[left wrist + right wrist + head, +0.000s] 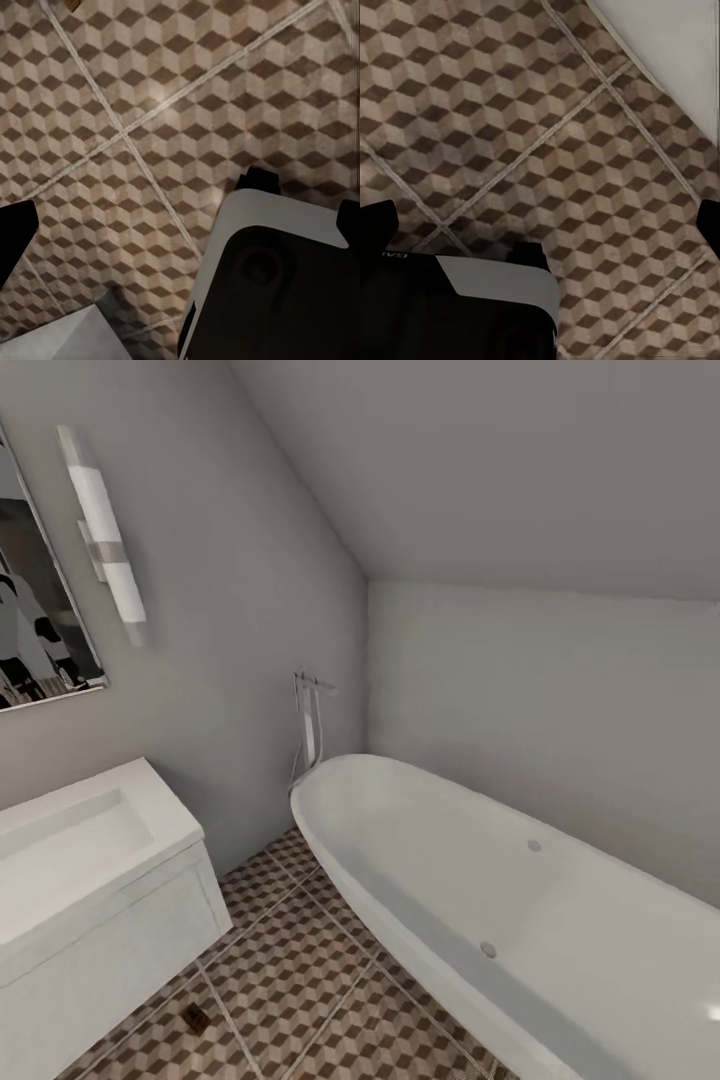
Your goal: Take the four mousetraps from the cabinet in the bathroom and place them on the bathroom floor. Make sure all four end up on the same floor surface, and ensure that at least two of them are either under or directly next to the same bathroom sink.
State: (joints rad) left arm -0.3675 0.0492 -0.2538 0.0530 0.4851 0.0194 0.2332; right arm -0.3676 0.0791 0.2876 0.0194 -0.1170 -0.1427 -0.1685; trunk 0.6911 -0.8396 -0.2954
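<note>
The robot is travelling: sink point(70, 840) at lower left, bathroom floor point(300, 980) beside the bathtub point(520, 920), both tools spread open and empty over tiles, so next it must find the cabinet holding the mousetraps.

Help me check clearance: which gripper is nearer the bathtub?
Right. The right gripper hangs close beside the bathtub; the left gripper hangs over the bathroom floor, farther off.
</note>
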